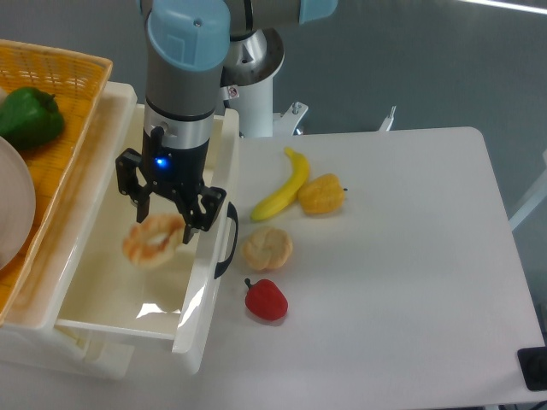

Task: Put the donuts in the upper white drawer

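Note:
The donut (154, 241), a golden-orange ring with pale patches, is inside the open upper white drawer (102, 295), slightly blurred and tilted just under my fingers. My gripper (167, 217) hangs over the drawer's right half, just above the donut, with its jaws spread open and apart from the ring. The drawer's black curved handle (227, 245) shows on the front panel to the right of the gripper.
On the table right of the drawer lie a pale bun (267, 248), a banana (282, 184), a yellow pepper (321, 194) and a red fruit (266, 299). An orange woven basket (73, 73) with a green pepper (30, 115) and a white plate (13, 205) sits at the left.

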### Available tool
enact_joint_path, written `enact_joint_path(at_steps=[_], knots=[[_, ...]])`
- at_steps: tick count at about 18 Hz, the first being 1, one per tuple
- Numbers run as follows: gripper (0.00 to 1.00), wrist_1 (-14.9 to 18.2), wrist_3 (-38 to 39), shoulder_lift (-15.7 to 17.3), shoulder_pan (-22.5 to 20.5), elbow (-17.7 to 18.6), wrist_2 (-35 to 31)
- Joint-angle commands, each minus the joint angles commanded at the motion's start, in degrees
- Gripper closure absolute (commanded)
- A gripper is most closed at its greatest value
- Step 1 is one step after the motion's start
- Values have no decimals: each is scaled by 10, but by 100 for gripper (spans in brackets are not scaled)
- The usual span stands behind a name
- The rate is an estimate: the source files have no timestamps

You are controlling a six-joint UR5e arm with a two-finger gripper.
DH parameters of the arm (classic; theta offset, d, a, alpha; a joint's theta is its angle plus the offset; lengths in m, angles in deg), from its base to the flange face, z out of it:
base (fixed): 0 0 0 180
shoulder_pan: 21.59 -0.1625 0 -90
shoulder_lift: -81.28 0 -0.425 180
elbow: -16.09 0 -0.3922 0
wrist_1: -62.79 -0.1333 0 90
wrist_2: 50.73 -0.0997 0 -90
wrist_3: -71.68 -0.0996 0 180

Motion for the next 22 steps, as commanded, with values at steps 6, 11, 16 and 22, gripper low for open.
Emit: enact_joint_path(at_steps=[6, 11, 16, 22], knots=[[0, 10, 2, 2, -9, -4, -1], [0, -10, -23, 1, -82, -18, -11], [0, -43, -107, 0, -172, -11, -11], [0, -54, -251, -43, -222, 4, -80]])
